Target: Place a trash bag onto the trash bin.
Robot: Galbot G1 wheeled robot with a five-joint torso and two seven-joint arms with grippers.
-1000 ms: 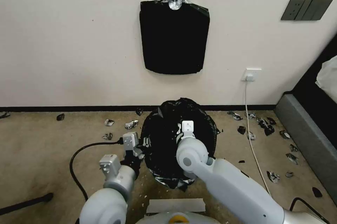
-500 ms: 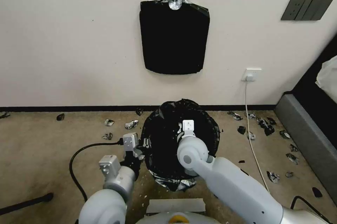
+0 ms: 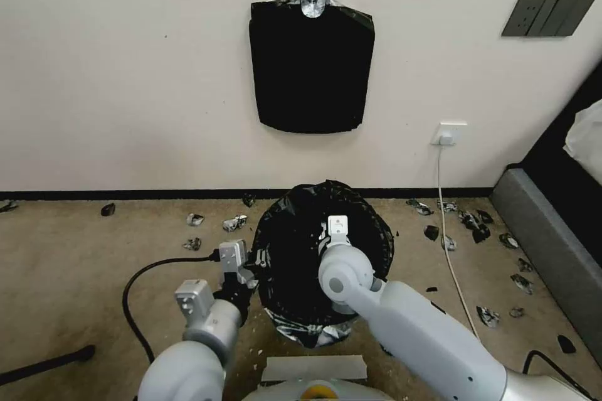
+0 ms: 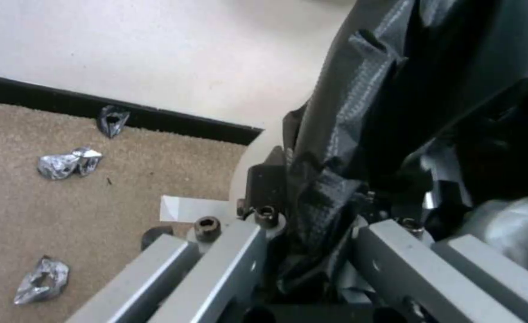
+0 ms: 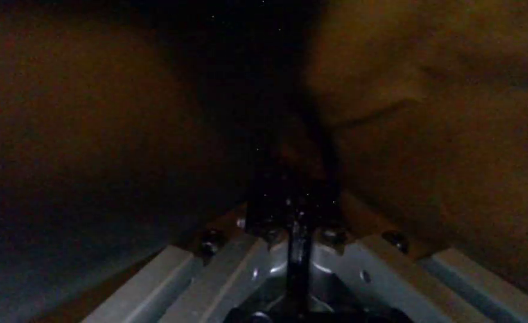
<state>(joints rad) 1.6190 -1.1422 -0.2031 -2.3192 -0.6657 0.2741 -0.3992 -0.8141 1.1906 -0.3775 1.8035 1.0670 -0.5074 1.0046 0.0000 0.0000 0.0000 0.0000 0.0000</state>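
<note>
**Black bag draped over the bin, both arms at work**

Down on the carpet by the wall sits the trash bag (image 3: 295,250), thin, glossy and black, crinkled all over, with silvery glints along its lower folds. It covers the trash bin almost completely; from the left wrist camera a curve of white bin wall (image 4: 249,166) peeks out beside the plastic. The bag's mouth gapes upward, dark inside, its edge bunched and uneven around the rim.

The left end effector (image 4: 303,233) is at the bag's left edge, fingers pressed together on a wad of wrinkled plastic right at the rim. In the head view it shows at the bag's left side (image 3: 246,272).

The right end effector (image 5: 291,211) is plunged inside the bag, in near darkness, pinching a dark fold of film between its closed fingers. From the head camera the right arm reaches over the front of the opening.

Small foil and black scraps (image 3: 233,223) litter the carpet nearby. A flat stack of bags (image 3: 311,68) hangs on the wall above.
</note>
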